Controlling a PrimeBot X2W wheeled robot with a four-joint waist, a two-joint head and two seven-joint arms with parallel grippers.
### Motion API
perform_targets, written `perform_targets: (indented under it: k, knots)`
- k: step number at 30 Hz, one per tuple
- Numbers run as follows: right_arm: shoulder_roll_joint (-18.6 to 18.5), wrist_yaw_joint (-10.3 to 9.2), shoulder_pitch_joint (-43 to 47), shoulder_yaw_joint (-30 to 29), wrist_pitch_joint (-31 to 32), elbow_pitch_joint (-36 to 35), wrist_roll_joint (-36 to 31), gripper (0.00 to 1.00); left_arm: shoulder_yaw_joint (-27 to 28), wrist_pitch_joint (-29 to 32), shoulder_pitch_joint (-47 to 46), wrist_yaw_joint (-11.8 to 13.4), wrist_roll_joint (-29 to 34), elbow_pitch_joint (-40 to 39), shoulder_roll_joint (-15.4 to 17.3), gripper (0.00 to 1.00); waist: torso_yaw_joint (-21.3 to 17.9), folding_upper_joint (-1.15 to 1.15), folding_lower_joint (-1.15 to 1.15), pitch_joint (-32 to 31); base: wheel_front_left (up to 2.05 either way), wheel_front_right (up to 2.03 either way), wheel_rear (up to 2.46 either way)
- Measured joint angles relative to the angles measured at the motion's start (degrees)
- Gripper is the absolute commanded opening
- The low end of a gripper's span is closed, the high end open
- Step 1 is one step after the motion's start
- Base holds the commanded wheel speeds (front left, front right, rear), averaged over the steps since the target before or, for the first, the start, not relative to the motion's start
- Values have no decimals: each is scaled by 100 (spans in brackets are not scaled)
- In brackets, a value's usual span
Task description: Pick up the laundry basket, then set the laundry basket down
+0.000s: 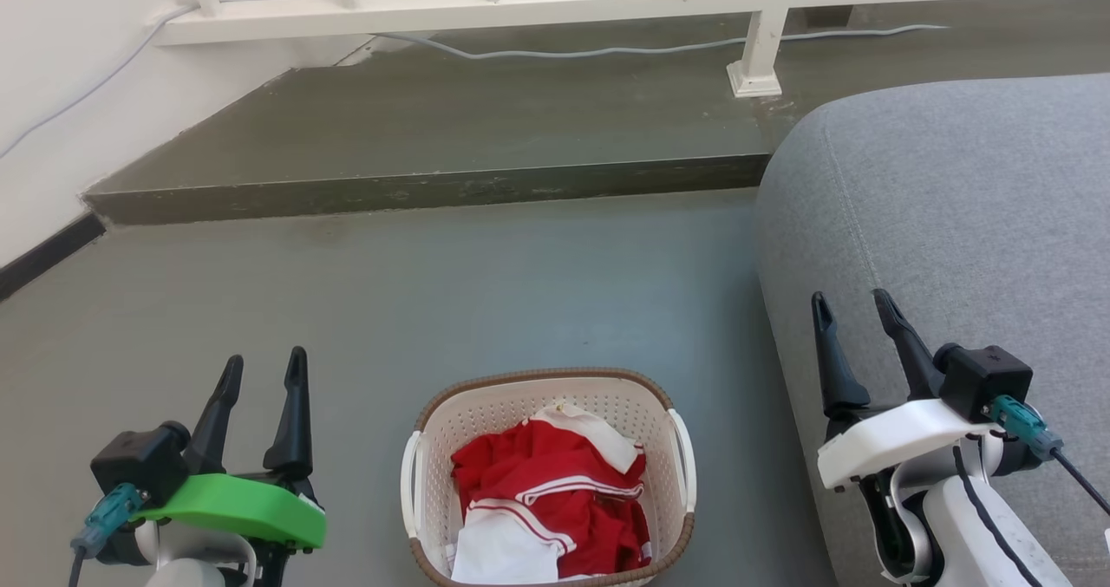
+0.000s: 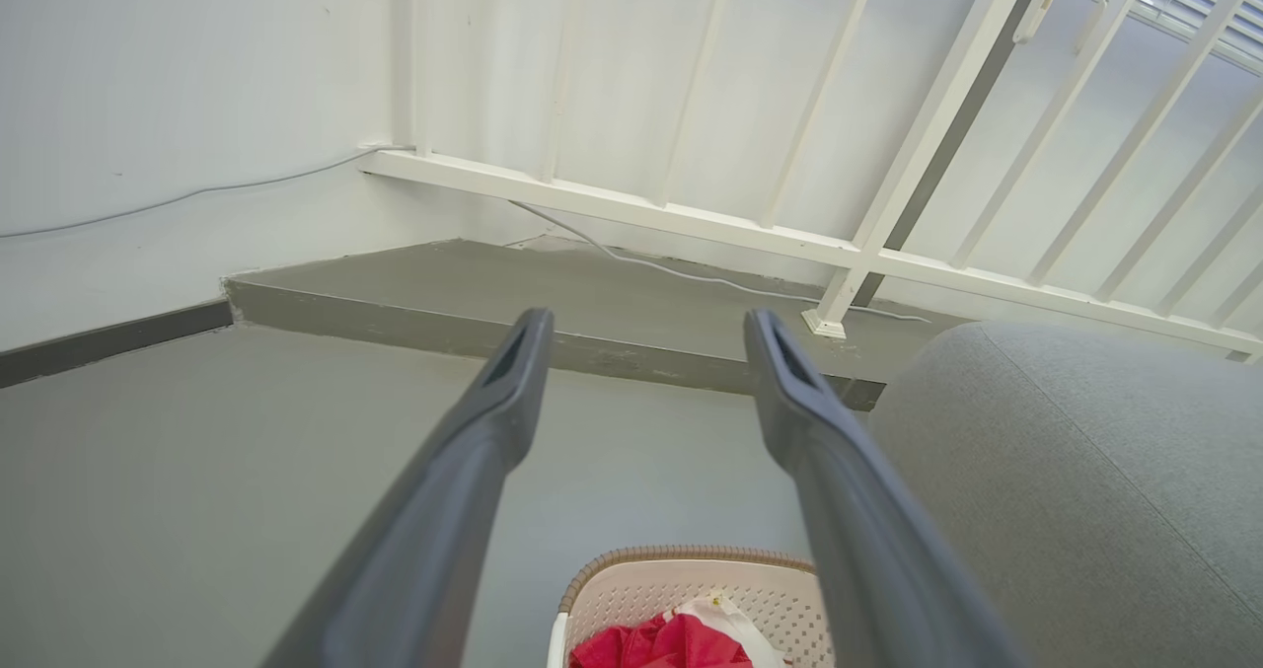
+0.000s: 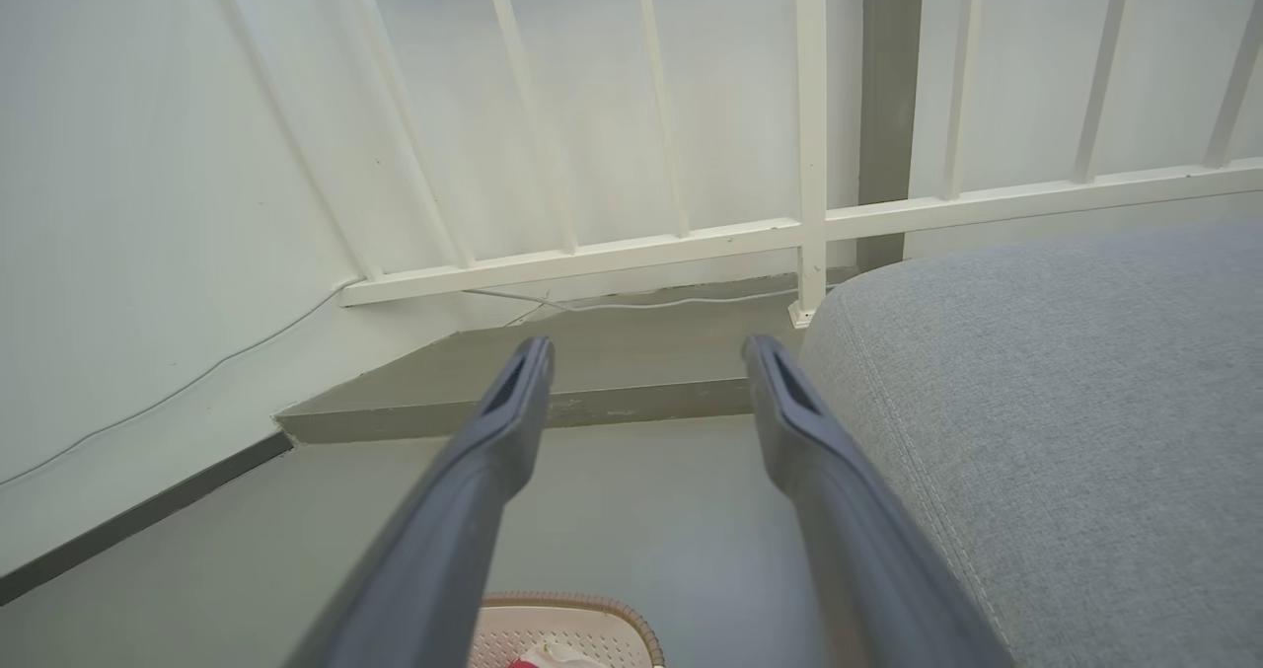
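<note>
Plainly, the laundry basket stands on the grey floor between the two arms, inward of and lower than both sets of fingers. Its long axis runs from side to side, with a white handle at each end, and neither arm looks clearly nearer. The left gripper and the right gripper, the latter seen against the grey sofa, both have fingers parted moderately, empty and touching nothing, so each, I judge, must drop and swing inward
</note>
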Motion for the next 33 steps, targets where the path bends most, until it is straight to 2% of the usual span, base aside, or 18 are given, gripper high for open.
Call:
perform_targets:
  k: [16, 17, 25, 33]
  knots:
    - [51, 121, 83, -110, 0, 3, -156, 100, 99, 0, 100, -68, 176, 4, -69, 100, -10, 0, 0, -25, 0, 0, 0]
    - [56, 129, 83, -111, 0, 3, -157, 0, 99, 0, 100, -69, 180, 2, -75, 0, -10, 0, 0, -28, 0, 0, 0]
    - [156, 155, 329, -116, 14, 270, -54, 0, 79, 68, 215, -68, 115, 303, -208, 0, -5, 0, 0, -35, 0, 0, 0]
    - [180, 243, 329, -215, 136, 257, 542, 0, 144, 221, 214, -68, -520, 326, -209, 0, 22, 0, 0, -49, 0, 0, 0]
